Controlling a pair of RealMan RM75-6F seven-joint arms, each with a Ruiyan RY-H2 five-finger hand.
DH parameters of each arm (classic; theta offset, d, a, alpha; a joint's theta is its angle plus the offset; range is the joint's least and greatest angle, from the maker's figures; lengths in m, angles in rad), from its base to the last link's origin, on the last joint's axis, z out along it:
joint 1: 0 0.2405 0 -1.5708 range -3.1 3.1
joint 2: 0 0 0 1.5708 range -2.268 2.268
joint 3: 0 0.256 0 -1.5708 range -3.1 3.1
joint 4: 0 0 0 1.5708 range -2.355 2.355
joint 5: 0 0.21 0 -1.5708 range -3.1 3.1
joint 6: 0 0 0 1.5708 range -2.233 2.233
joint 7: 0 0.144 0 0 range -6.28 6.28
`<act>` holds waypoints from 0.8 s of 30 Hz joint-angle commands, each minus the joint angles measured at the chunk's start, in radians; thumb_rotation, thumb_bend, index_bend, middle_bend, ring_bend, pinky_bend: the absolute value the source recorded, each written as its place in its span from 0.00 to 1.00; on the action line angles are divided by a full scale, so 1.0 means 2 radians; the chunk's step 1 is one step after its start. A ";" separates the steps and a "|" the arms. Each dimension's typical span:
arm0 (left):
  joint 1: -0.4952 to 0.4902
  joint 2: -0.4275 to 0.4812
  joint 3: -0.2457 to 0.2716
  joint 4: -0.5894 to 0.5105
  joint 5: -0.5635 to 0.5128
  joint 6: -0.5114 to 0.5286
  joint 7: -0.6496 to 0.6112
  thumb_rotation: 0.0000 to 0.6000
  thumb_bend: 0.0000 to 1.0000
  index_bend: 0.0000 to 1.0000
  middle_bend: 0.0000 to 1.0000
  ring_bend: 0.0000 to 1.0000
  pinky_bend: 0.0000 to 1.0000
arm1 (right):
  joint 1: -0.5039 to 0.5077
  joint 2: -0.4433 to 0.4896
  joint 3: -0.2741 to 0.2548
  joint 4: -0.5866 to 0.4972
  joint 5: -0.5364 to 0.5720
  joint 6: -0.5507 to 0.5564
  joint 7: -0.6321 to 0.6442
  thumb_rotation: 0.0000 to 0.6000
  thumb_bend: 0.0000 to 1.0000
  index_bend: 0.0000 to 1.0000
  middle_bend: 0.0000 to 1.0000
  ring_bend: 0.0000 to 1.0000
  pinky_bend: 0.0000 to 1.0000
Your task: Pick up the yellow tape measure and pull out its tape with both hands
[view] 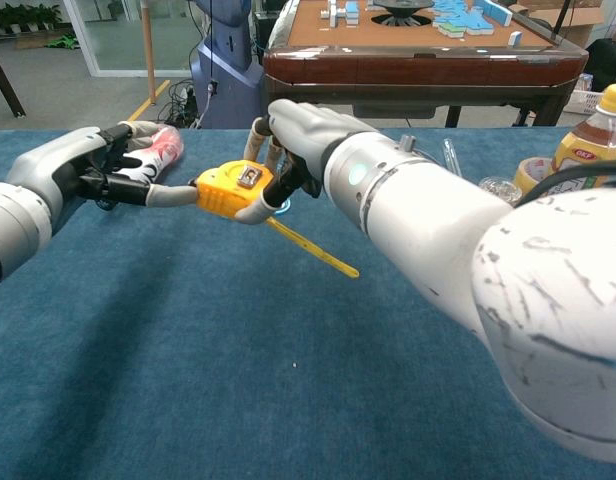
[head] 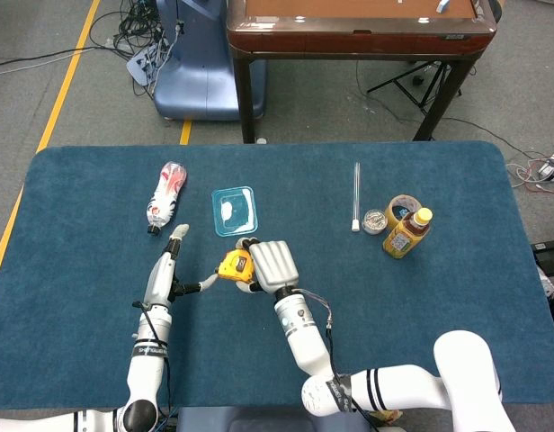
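My right hand [head: 270,265] grips the yellow tape measure [head: 230,265] above the blue table, left of centre. The chest view shows the case [view: 231,190] in my right hand [view: 298,135], with a short length of yellow tape [view: 313,250] sticking out down and to the right, its end free. My left hand [head: 165,268] is to the left of the case. One outstretched digit of my left hand [view: 88,170] touches the case's left side; the rest of the hand holds nothing.
A crushed plastic bottle [head: 165,195] and a teal square lid [head: 234,210] lie behind the hands. At the right stand a clear tube [head: 356,194], a small tin [head: 375,220], a tape roll [head: 403,207] and a yellow drink bottle [head: 407,231].
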 commanded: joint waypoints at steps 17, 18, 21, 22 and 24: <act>0.002 0.007 -0.007 0.006 -0.007 0.001 0.002 1.00 0.14 0.00 0.00 0.00 0.00 | -0.007 0.018 -0.005 -0.018 0.004 -0.008 0.007 1.00 0.77 0.86 0.80 0.77 0.52; 0.002 0.008 -0.008 0.006 -0.007 0.001 0.002 1.00 0.14 0.00 0.00 0.00 0.00 | -0.007 0.019 -0.006 -0.019 0.005 -0.009 0.007 1.00 0.77 0.86 0.80 0.77 0.52; 0.003 0.010 -0.010 0.007 -0.010 0.000 0.002 1.00 0.14 0.00 0.00 0.00 0.00 | -0.008 0.022 -0.007 -0.023 0.005 -0.010 0.009 1.00 0.77 0.86 0.80 0.77 0.52; 0.003 0.010 -0.010 0.007 -0.011 0.000 0.002 1.00 0.14 0.00 0.00 0.00 0.00 | -0.008 0.023 -0.007 -0.024 0.005 -0.010 0.009 1.00 0.77 0.86 0.80 0.77 0.52; 0.004 0.011 -0.011 0.008 -0.012 0.001 0.001 1.00 0.14 0.00 0.00 0.00 0.00 | -0.008 0.025 -0.008 -0.027 0.004 -0.009 0.009 1.00 0.77 0.86 0.80 0.77 0.52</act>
